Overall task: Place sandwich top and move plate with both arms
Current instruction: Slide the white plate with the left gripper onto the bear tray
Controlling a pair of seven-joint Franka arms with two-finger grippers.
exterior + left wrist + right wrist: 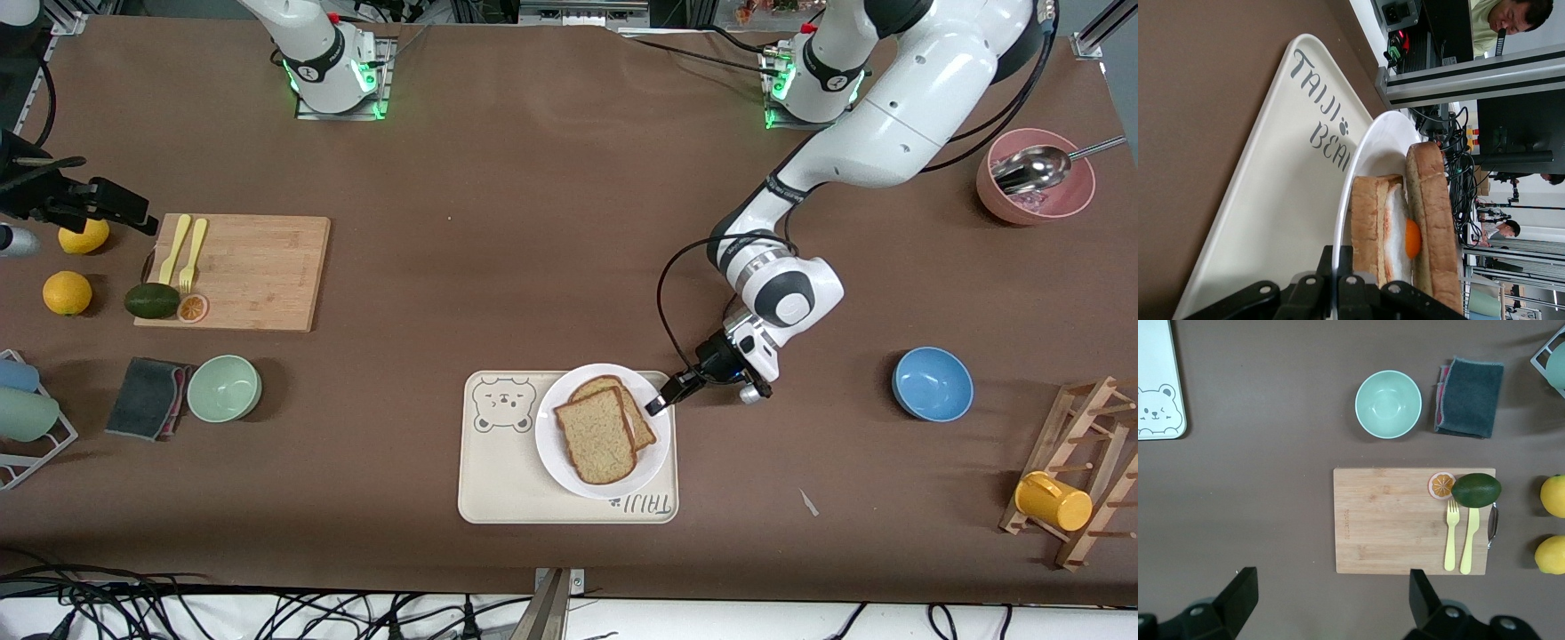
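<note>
Bread top (597, 436) lies on the plate (564, 470); left gripper (660, 402) pinches its rim, right gripper (1328, 600) spread over the table.

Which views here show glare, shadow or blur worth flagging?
Front view: even overhead light, soft shadows beside the blue bowl and green bowl, faint sheen on the brown table. Left wrist view: the plate rim and sandwich top are sharp, the left hand at the rim dark and close. Right wrist view: crisp, the cutting board evenly lit.
</note>
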